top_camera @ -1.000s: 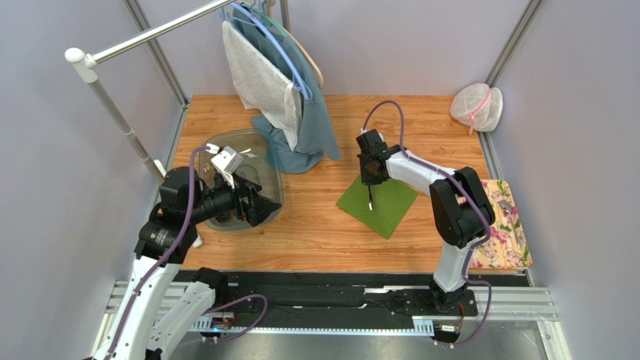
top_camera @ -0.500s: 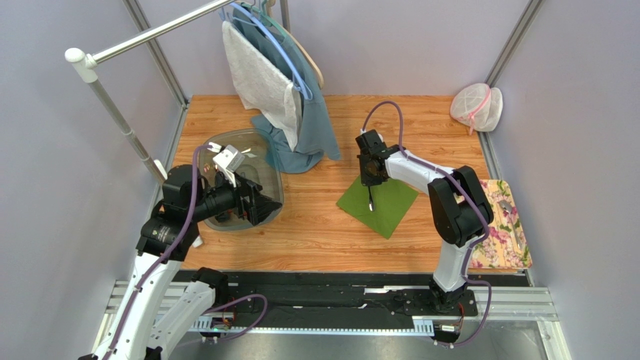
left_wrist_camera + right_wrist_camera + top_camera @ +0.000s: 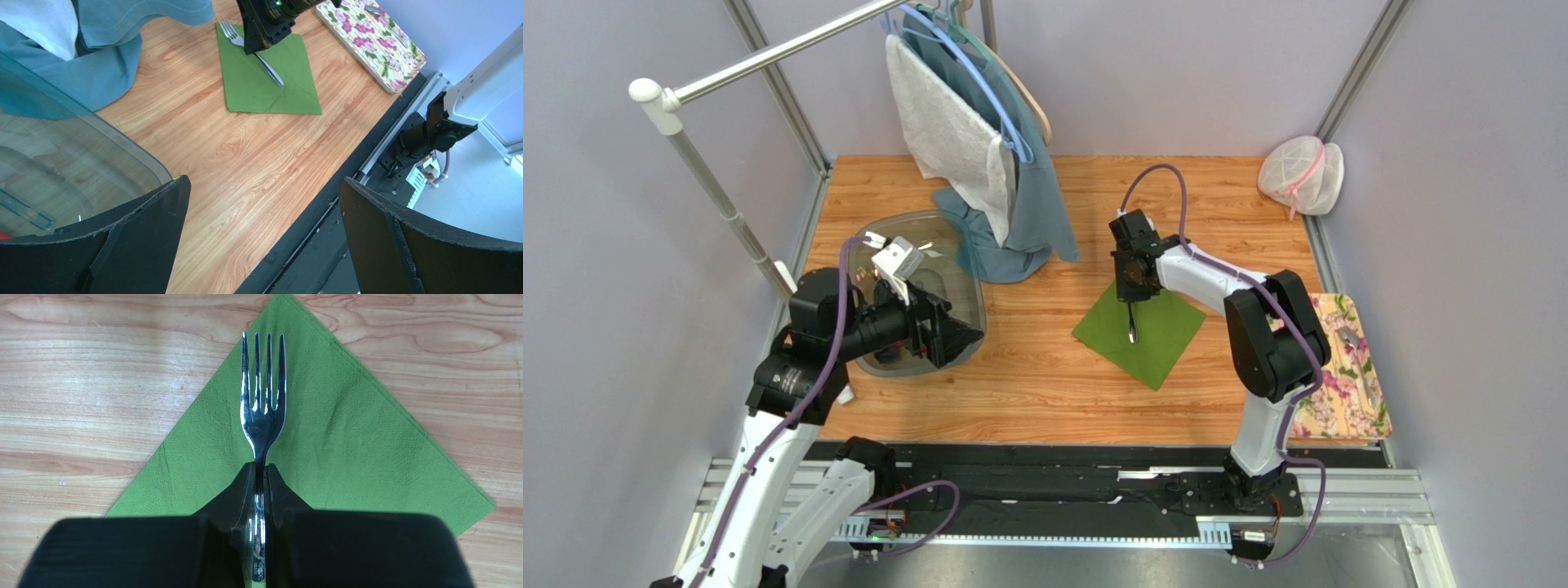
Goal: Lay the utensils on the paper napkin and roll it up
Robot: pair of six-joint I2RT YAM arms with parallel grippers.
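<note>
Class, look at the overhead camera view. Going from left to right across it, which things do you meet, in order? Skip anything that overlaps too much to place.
white rail end → clear plastic tub → paper napkin → flowered mat

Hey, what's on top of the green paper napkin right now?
One metal fork sits over the paper napkin, tines toward a corner, pinched at its neck by the right gripper. The gripper covers part of the handle, and whether the fork touches the paper is unclear.
</note>
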